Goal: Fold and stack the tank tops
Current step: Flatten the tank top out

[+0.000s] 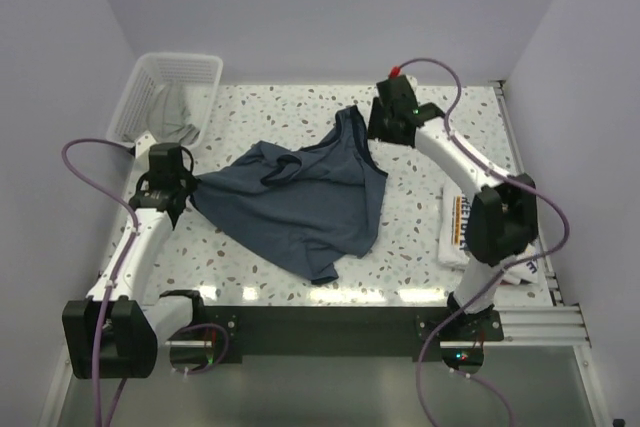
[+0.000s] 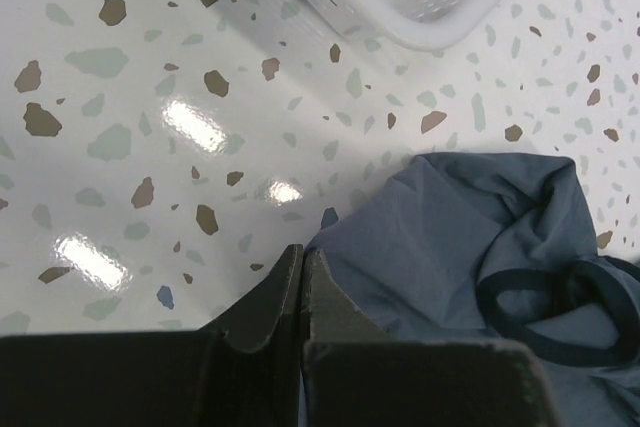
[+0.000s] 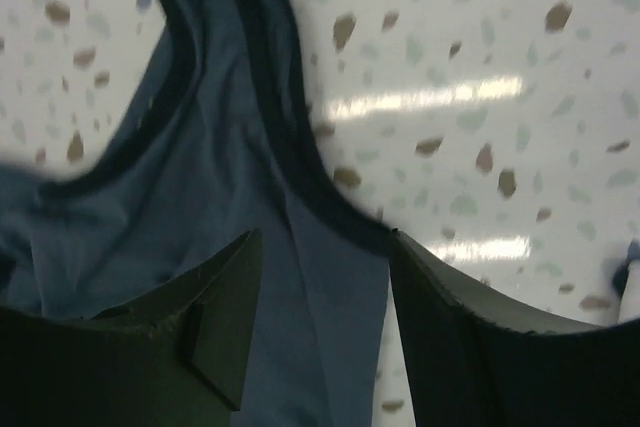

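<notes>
Slate-blue tank top [image 1: 310, 202] is lying crumpled on the speckled table [image 1: 260, 107], just right of the white mesh basket [image 1: 140, 82] and nearer the arm bases than it. Left gripper [image 1: 190, 187] sits just in front of the basket w/ fingers pinched together on the top's left edge, cloth pulled to a point there. Right gripper [image 1: 375, 132] is well right of the basket, over the top's far strap. Its jaws are apart and the navy-trimmed strap runs between them, nothing clamped afaict. White tank top [image 1: 455, 232] lies folded way off to the basket's right, partly hidden by the right arm. Some grey cloth [image 1: 175, 107] is inside the basket.
</notes>
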Controlling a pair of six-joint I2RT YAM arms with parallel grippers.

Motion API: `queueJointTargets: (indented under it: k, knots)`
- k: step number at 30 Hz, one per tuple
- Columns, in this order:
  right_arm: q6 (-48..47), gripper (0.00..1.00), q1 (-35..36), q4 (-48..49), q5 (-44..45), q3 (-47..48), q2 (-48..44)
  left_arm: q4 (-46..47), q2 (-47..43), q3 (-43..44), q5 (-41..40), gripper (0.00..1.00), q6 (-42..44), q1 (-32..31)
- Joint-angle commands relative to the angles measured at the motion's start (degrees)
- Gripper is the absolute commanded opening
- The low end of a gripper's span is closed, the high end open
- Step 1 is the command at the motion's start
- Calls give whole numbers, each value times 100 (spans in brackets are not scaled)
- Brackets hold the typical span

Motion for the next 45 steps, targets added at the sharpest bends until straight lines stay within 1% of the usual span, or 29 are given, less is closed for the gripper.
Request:
queueJointTargets:
  k: [1, 2, 3, 4, 5, 8, 9, 10, 12, 13, 16, 19, 20, 22, 23, 26, 28, 29, 33, 37, 38, 40, 41, 43, 44, 45]
  knots:
    - [385, 56, 647, 375, -92, -2045, -1868, -24, -12, 108, 44, 0, 144, 39]
    - [648, 54, 762, 637, -416, -3025, -2135, -15, -21, 108, 35, 0, 171, 30]
    - [755, 49, 911, 700, -471, -3444, -2425, -15, -21, 116, 61, 0, 197, 30]
    - [895, 45, 1217, 701, -463, -3796, -2663, -32, -4, 134, 70, 0, 215, 39]
    - [1158, 43, 1403, 675, -445, -4418, -3170, -41, -4, 151, 105, 0, 233, 30]
    - [1791, 42, 2089, 806, -699, -5360, -3980, -41, -12, 134, 202, 0, 250, 39]
    - [1941, 40, 2256, 806, -813, -5486, -4088, -15, -4, 117, 228, 0, 250, 39]
    - [2177, 39, 2640, 789, -823, -5600, -4185, -15, -12, 108, 255, 0, 268, 39]
    - [2372, 39, 2994, 736, -762, -5812, -4291, -15, -3, 64, 272, 0, 259, 30]
    - [2486, 39, 3283, 753, -735, -5873, -4282, 3, -4, 46, 281, 0, 276, 39]
    - [2610, 40, 3644, 911, -718, -6049, -4063, 20, -3, -15, 325, 0, 259, 39]
    - [2768, 42, 3891, 1367, -910, -6164, -3765, 38, -4, -33, 360, 0, 242, 30]
    - [2795, 45, 3953, 1543, -902, -6129, -3685, 29, -4, -7, 352, 0, 250, 39]
    - [2847, 49, 4076, 1580, -710, -6050, -3439, -6, -12, 28, 352, 0, 276, 39]
    - [2882, 53, 4077, 1484, -596, -5972, -3386, -32, -21, 63, 343, 0, 277, 30]
    - [2979, 60, 4059, 1264, -52, -5979, -3324, -67, -47, 116, 317, 0, 312, 39]
    - [2980, 61, 3989, 1115, 213, -5953, -3333, -85, -48, 143, 317, 0, 338, 39]
    - [2988, 64, 3954, 870, 519, -5875, -3333, -111, -39, 169, 308, 0, 338, 39]
    - [2830, 69, 3717, 596, 907, -5804, -3377, -129, -39, 204, 308, 0, 364, 39]
    - [2585, 70, 3164, 902, 663, -5927, -3280, -147, -30, 239, 334, 0, 373, 30]
    - [2540, 68, 3084, 1173, 601, -5996, -3245, -147, -39, 257, 334, 0, 391, 30]
    - [2435, 65, 2917, 1412, 548, -5928, -3132, -129, -21, 257, 360, 0, 382, 39]
    - [2391, 53, 2873, 1413, 557, -5840, -3061, -138, -12, 248, 378, 0, 391, 30]
    - [2234, 37, 2698, 1421, 627, -5647, -2842, -147, -4, 266, 404, 0, 391, 39]
    - [2163, 20, 2610, 1448, 627, -5428, -2771, -147, -12, 266, 404, 0, 391, 39]
    - [2093, 13, 2513, 1465, 636, -5313, -2683, -147, -21, 275, 404, 0, 408, 30]
